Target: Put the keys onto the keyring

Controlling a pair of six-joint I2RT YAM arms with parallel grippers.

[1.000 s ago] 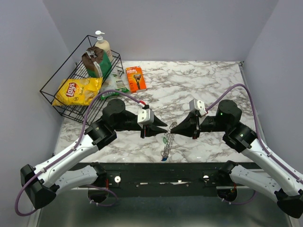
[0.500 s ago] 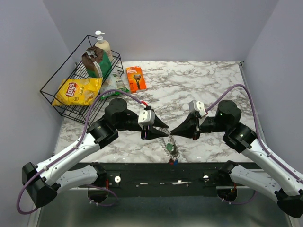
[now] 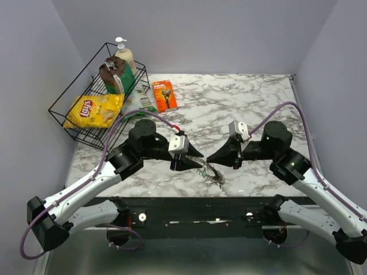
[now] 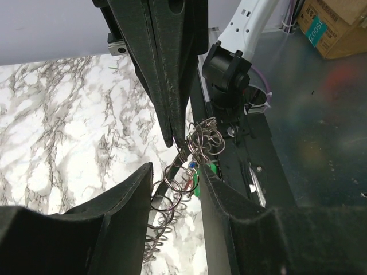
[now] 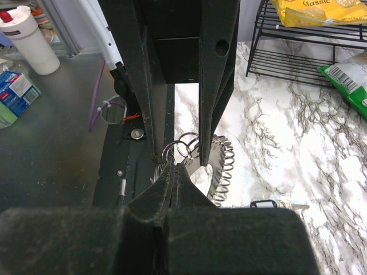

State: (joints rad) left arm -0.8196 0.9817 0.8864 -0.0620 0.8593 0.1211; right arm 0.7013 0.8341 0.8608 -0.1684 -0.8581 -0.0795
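I'm seeing the marbled worktop [image 3: 246,97] carrying a black wire basket [image 3: 64,112], which is sitting well beyond the left jaws, off to their outer side. An orange razor pack [image 3: 164,95] is lying flat past the left jaws, near the basket. A slim silver key [image 5: 274,204] is lying just beside the right jaws.
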